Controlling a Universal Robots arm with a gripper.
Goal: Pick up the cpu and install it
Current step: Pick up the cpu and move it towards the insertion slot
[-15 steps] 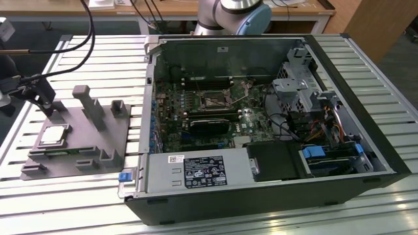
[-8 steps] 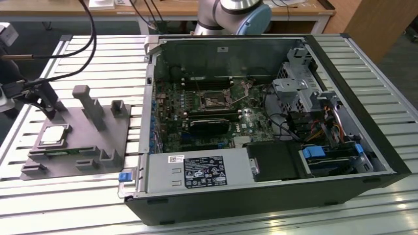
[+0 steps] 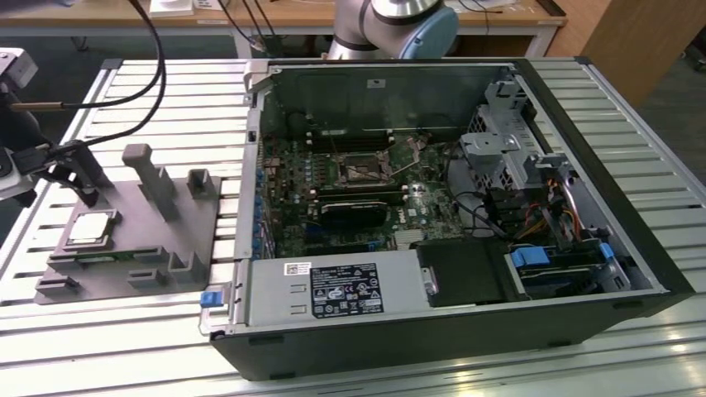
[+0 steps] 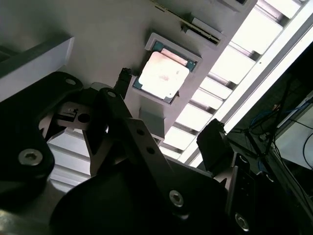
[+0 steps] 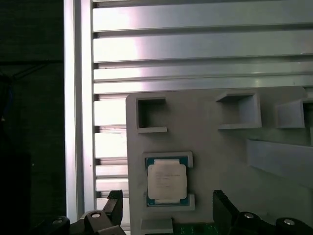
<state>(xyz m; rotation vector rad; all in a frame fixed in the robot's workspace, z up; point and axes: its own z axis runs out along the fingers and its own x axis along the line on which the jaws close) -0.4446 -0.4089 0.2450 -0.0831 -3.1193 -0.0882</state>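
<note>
Cpu (image 3: pixel 91 227) lies flat in its pocket on the tray (image 3: pixel 132 211), lid up. The tray rests on the slatted table (image 3: pixel 165 91), to the exterior view's left of the open case (image 3: pixel 464 335). Gripper (image 5: pixel 168 203) is over the pocket with fingers (image 5: pixel 116 204) spread wide, one either side of the chip. Nothing is held and no contact is seen. Risks, as judged: (1) The pocket has raised lips on two opposite edges, and the fingers line up with the two free edges. An approach that is off-centre or twisted could put a tip on a lip or on the tray face, giving a missed or skewed grasp. (2) The chip is thin with a smooth lid, so a hold on a mere sliver of its edge could let it tilt or slip on lifting. (3) The socket (image 3: pixel 362 172) sits low in the case among cables and cards. A chip carried crooked could seat badly there and harm the contacts. Views: the first wrist view looks square onto the chip, the pocket lips and a green stick (image 5: pixel 193 229) just beside the pocket. The second wrist view, taken obliquely, adds the finger linkage and the gap between tips and cpu (image 4: pixel 163 74). The exterior view adds the case and socket, well apart from the tray, but finger-to-chip alignment cannot be judged there.
</note>
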